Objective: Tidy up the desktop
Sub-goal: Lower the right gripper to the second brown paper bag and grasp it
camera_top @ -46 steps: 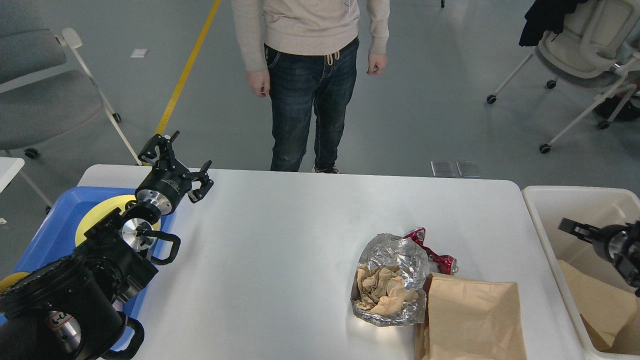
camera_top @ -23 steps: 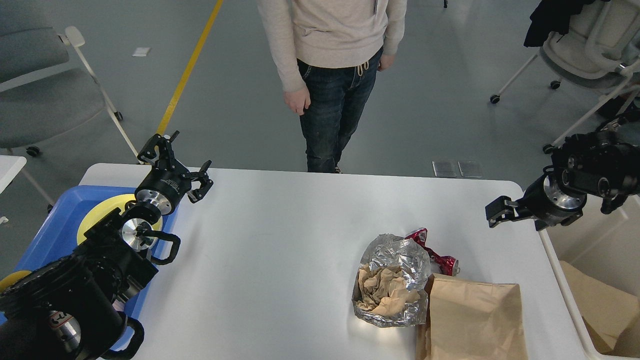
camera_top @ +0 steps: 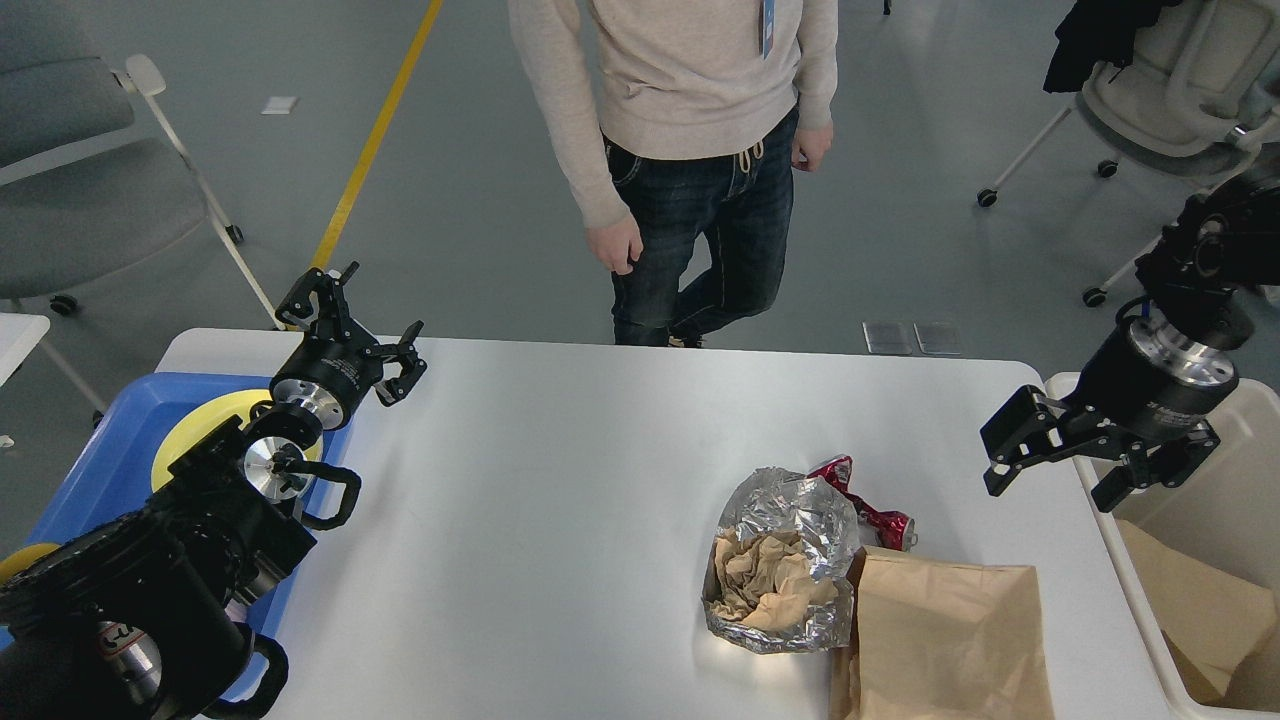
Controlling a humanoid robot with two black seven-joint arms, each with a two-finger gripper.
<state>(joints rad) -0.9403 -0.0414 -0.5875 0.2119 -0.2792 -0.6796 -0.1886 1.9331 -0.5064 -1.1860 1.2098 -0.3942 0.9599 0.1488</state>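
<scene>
Where frame cuts off, paper bag [camera_top: 945, 645] on desktop [camera_top: 560, 480].

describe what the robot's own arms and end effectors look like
Both arms are matte black with thick cylindrical links and polished silver ring flanges at the wrists. The left end effector and right end effector are black, angular, two-fingered. Black loop handles and a small red marking show on the left arm.

Blue tray [camera_top: 95, 470] at left held a yellow plate [camera_top: 195, 430]. Crumpled foil bag [camera_top: 790, 520] stuffed with brown paper, crushed red can [camera_top: 865, 505] touching behind it, paper bag [camera_top: 945, 640] alongside. Cream bin [camera_top: 1245, 480] at right. Person [camera_top: 690, 150] stood beyond.
</scene>
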